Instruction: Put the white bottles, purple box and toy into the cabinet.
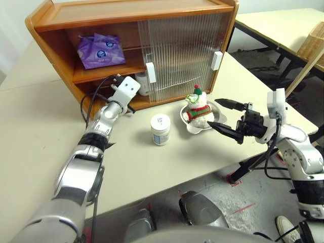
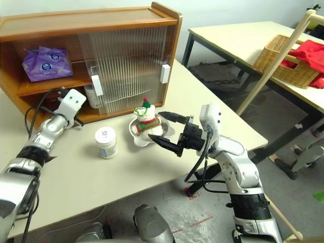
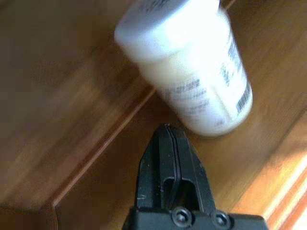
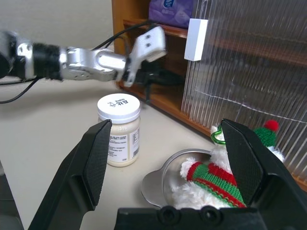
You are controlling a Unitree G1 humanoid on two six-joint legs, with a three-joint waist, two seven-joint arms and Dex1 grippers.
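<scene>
Ribbed-door wooden cabinet (image 1: pixel 152 30), crinkled purple box (image 1: pixel 99 49), round white bottle (image 1: pixel 161 129), plush toy (image 1: pixel 198 110)

Left tool (image 3: pixel 171 143) shut, right tool (image 4: pixel 170 165) agape.

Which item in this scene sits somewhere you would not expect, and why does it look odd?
The toy, a plush figure with a striped scarf, sits upright inside a shallow metal bowl on the table in front of the cabinet. A soft toy in a dish looks misplaced. Nothing appears spilled or damaged.
</scene>
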